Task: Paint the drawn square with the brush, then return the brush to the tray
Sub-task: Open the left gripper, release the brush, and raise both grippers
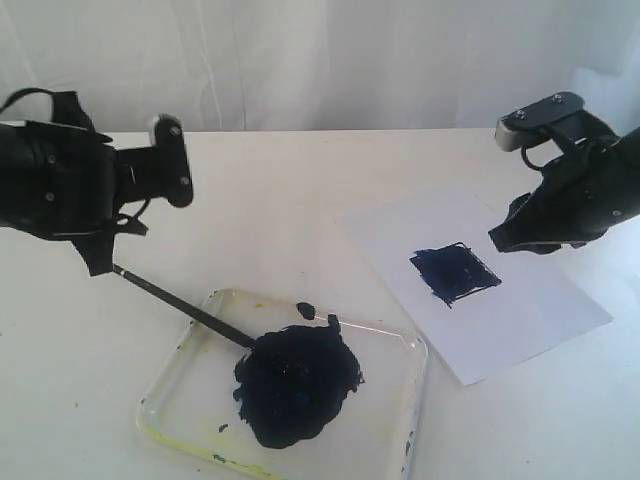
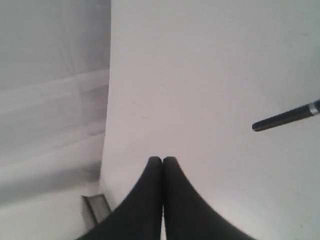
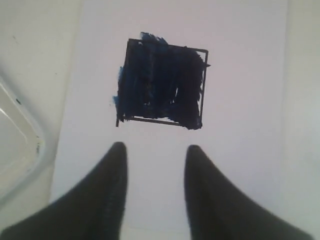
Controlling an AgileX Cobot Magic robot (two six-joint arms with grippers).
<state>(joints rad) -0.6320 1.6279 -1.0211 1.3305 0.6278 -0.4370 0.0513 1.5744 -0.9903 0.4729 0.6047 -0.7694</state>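
The brush (image 1: 185, 307) lies slanted, its dark tip in the blue-black paint blob (image 1: 297, 382) of the clear tray (image 1: 392, 425) and its handle sticking out over the tray's left rim. My left gripper (image 1: 98, 262) is shut and empty just beyond the handle end. In the left wrist view the handle end of the brush (image 2: 284, 118) lies apart from my left gripper (image 2: 162, 160). The drawn square (image 1: 455, 272) is a blue-black patch on the white paper. My right gripper (image 1: 508, 240) hovers open beside it. The right wrist view shows the square (image 3: 160, 82) ahead of my right gripper (image 3: 156, 150).
The white paper sheet (image 1: 540, 315) lies to the right of the tray on the white table. A corner of the tray (image 3: 17, 150) shows in the right wrist view. The table's edge and a metal bracket (image 2: 94, 206) show in the left wrist view.
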